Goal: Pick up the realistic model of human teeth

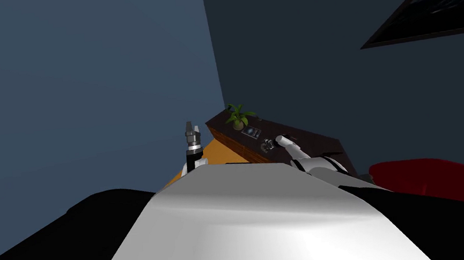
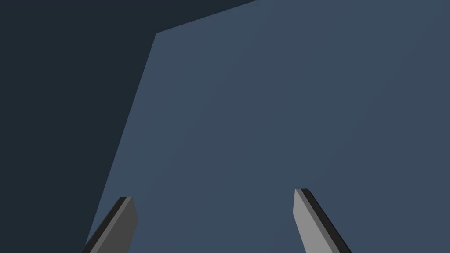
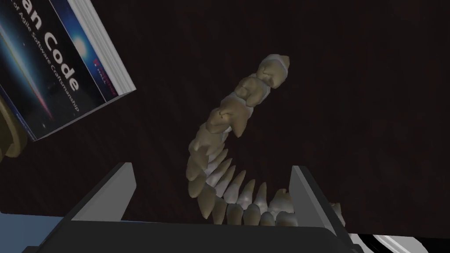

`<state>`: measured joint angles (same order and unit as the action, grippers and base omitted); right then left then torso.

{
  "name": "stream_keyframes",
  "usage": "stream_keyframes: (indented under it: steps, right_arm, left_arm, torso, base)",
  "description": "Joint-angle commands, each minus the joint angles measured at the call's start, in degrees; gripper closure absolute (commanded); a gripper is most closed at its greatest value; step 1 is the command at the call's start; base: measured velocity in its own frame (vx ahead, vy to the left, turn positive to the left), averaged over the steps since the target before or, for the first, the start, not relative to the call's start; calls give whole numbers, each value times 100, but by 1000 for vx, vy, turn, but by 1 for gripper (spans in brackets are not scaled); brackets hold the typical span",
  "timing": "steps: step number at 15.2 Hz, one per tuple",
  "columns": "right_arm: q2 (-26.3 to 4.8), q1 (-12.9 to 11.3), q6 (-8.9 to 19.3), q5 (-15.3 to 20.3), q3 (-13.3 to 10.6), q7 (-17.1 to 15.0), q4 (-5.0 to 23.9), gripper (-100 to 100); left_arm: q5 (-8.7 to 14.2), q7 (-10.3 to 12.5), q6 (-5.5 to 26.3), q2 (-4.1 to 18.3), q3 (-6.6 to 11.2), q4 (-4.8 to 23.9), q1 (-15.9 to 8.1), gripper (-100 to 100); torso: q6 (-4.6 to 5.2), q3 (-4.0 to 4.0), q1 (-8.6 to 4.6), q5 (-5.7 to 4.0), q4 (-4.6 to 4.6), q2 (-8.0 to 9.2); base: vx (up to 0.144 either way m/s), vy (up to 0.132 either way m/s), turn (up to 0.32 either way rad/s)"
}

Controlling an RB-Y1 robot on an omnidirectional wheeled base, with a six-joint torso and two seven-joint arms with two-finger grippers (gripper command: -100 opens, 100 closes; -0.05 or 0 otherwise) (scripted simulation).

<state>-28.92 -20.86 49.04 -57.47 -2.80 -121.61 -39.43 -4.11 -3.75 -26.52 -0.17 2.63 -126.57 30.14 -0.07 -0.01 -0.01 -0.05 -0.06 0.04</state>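
Teeth model [image 3: 226, 115] on dark surface [image 3: 360, 88], partly between spread right jaws

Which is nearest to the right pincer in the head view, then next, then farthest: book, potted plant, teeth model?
1. Teeth model, partly inside the open right pincer.
2. Book, just beyond, on the same dark surface.
3. Potted plant, at the far end.

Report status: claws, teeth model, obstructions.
Right claw open, front of teeth model between its fingers, on dark tabletop. Left claw open, raised off the table. Book beside teeth, not touching; nothing blocking.
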Motion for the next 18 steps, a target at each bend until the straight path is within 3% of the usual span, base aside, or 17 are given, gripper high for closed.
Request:
stream_keyframes:
  steps: [1, 16, 18]
  right_arm:
    - [-99, -29, 121, -17, -15, -286, 98, -100]
    - [-589, -162, 666, -159, -136, -1577, 670, -100]
    - [-438, -151, 474, -96, -111, -1514, 764, -100]
  left_arm:
    - [0, 0, 0, 0, 0, 0, 0, 0]
    - [0, 0, 0, 0, 0, 0, 0, 0]
    - [0, 0, 0, 0, 1, 0, 1, 0]
  torso:
    - [0, 0, 0, 0, 0, 0]
    - [1, 0, -7, -2, 0, 1]
    - [3, -1, -5, -2, -1, -1]
  base:
    - [-8, -7, 170]
    - [-8, -14, 168]
    - [0, -17, 44]
